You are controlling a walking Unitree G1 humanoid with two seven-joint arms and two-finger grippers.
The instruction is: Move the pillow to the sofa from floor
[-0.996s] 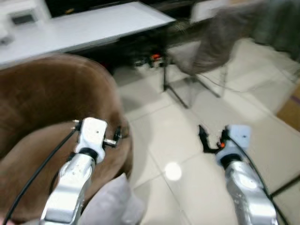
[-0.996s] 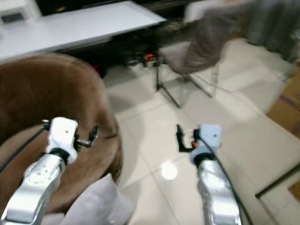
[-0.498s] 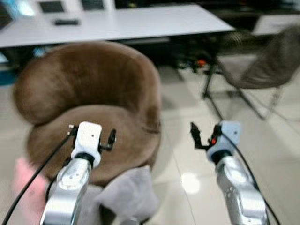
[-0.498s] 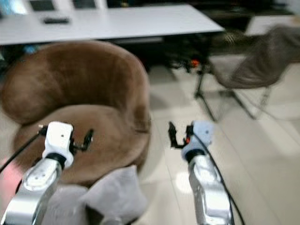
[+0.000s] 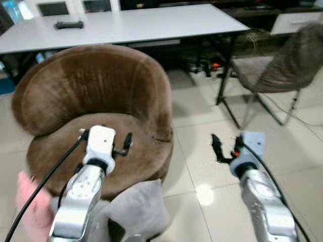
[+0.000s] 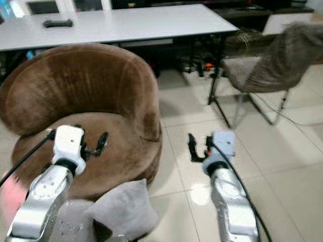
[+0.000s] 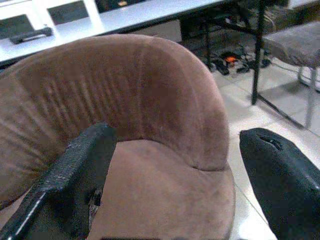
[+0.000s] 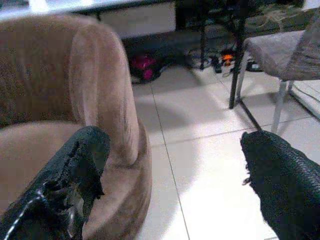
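A grey pillow (image 5: pixel 139 212) lies low against the front of the brown round sofa (image 5: pixel 101 85), under and between my two arms. My left gripper (image 5: pixel 106 135) hovers over the sofa's seat cushion, above and behind the pillow. In the left wrist view this gripper (image 7: pixel 177 140) is open, with the seat and backrest between its fingers. My right gripper (image 5: pixel 227 148) hangs over the tiled floor to the right of the sofa, open and empty. The right wrist view shows its fingers (image 8: pixel 80 165) spread, with the sofa's side (image 8: pixel 100 100) and bare tiles beyond.
A long white table (image 5: pixel 141 22) stands behind the sofa, with a dark remote (image 5: pixel 68 23) on it and cables (image 5: pixel 207 65) below. A grey chair (image 5: pixel 282 60) on thin metal legs is at the right. Something pink (image 5: pixel 30 201) lies at the lower left.
The whole view swung so the sofa now sits more fully in view and the picture is sharper. Both arms have swung round with the view, still raised, and the pillow stays low by the sofa.
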